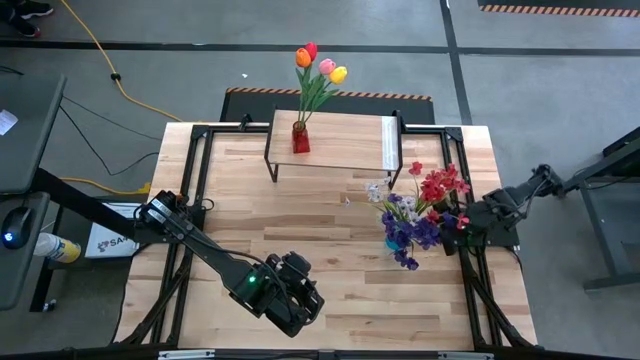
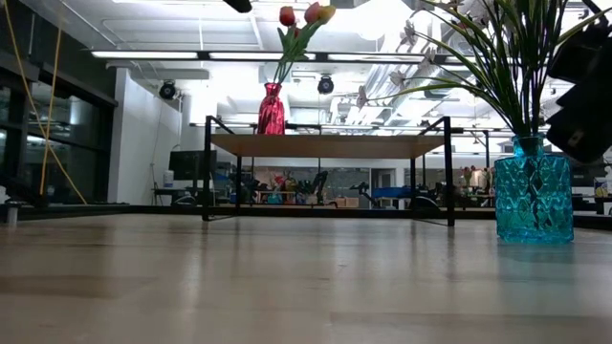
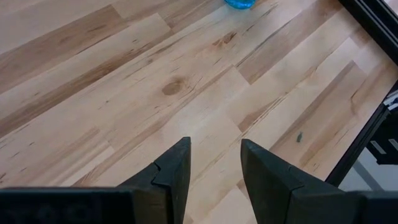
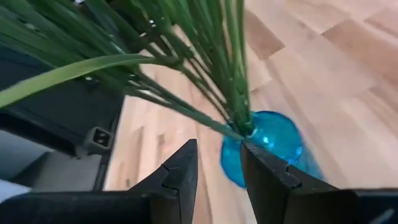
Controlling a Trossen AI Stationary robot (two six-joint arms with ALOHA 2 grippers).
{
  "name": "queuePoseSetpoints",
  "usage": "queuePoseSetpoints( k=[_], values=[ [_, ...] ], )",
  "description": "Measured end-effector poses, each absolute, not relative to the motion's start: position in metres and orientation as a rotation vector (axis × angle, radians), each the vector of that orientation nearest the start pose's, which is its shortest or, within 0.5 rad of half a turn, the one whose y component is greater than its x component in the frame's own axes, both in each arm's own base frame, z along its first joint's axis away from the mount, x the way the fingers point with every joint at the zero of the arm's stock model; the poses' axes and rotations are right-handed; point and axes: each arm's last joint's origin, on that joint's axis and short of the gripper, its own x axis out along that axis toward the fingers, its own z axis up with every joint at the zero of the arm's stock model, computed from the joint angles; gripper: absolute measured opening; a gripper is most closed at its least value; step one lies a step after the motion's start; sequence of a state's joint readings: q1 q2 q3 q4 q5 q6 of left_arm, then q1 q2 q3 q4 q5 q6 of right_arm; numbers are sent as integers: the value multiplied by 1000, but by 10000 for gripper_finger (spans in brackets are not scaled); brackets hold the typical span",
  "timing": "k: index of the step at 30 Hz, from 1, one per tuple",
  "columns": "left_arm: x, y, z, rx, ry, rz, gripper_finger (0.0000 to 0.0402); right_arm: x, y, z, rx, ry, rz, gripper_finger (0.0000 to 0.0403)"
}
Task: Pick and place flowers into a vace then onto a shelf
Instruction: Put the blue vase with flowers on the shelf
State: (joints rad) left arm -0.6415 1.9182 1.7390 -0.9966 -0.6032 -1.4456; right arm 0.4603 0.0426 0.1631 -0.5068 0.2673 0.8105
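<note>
The low light-wood shelf [image 1: 340,142] [image 2: 325,145] stands at the table's far middle. On its left end is a red vase [image 1: 300,138] [image 2: 272,108] holding red, orange, pink and yellow tulips [image 1: 318,65] [image 2: 304,14]. A blue glass vase [image 2: 534,186] [image 4: 273,140] stands on the tabletop at the right. It holds the purple, white and red sprays [image 1: 425,205], whose green stems [image 4: 211,62] go in at its mouth. My right gripper [image 1: 447,238] [image 4: 219,158] is open, just right of the vase at stem height. My left gripper [image 1: 305,300] [image 3: 214,158] is open over bare wood near the table's near edge.
Black frame rails [image 1: 200,170] run along the left and right sides of the tabletop. Bare planks [image 1: 300,220] lie between the shelf, the blue vase and my left arm. A cabled desk with a mouse [image 1: 12,235] sits beyond the table's left edge.
</note>
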Motion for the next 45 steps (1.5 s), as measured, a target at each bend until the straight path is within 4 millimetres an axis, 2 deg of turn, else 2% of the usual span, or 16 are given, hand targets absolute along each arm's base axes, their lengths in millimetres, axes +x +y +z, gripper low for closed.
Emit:
queuePoseSetpoints(
  k=[13,21,28,32,40,45],
  values=[
    [328,-224,282,-652,740,604,172,84,32,158,547,491,-117,112],
    [328,-224,282,-638,744,599,172,88,38,155,541,569,-7,112],
    [328,-224,282,-627,747,594,172,91,39,160,500,503,6,116],
    [328,-224,282,-627,747,594,172,91,39,161,479,488,0,140],
    [328,-224,282,-626,747,595,172,91,38,161,442,475,-25,213],
    [328,-224,282,-626,747,594,172,94,38,162,438,437,-32,240]
  ],
)
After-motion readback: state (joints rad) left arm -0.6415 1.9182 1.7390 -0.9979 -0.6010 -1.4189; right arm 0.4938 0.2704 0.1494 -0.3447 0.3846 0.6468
